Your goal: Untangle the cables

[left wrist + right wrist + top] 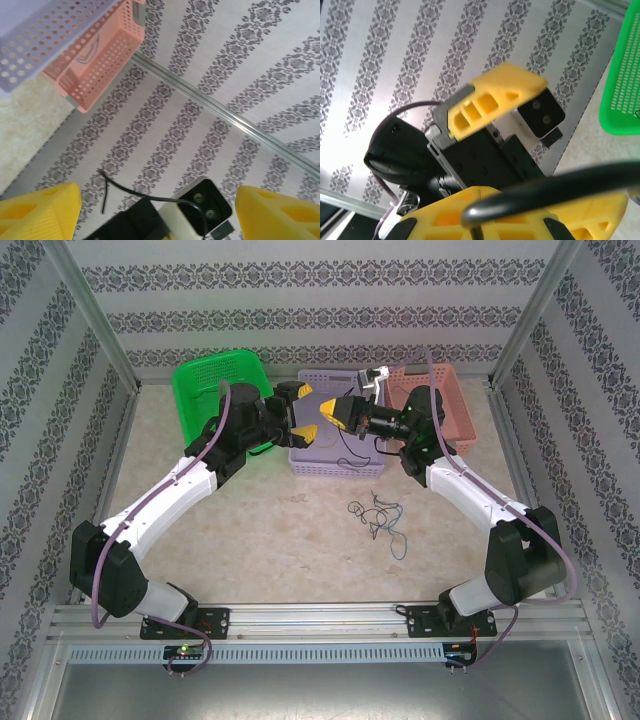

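A small tangle of thin cables (372, 510) lies on the table right of centre, with a blue-green strand (398, 538) trailing toward the front. Both grippers hang face to face above the purple basket (335, 468). My right gripper (328, 412) (485, 200) is shut on a black cable (560, 187), which loops across its yellow fingertips. Its loose end (343, 448) dangles over the basket. My left gripper (302, 412) (160, 210) stands open just left of it, with nothing between its fingers. The black cable's end (120, 186) shows in the gap.
A green basket (215, 380) sits at the back left and a pink basket (455, 390) at the back right, both beside the purple one. Patterned walls close in the back and sides. The tangle has bare table around it.
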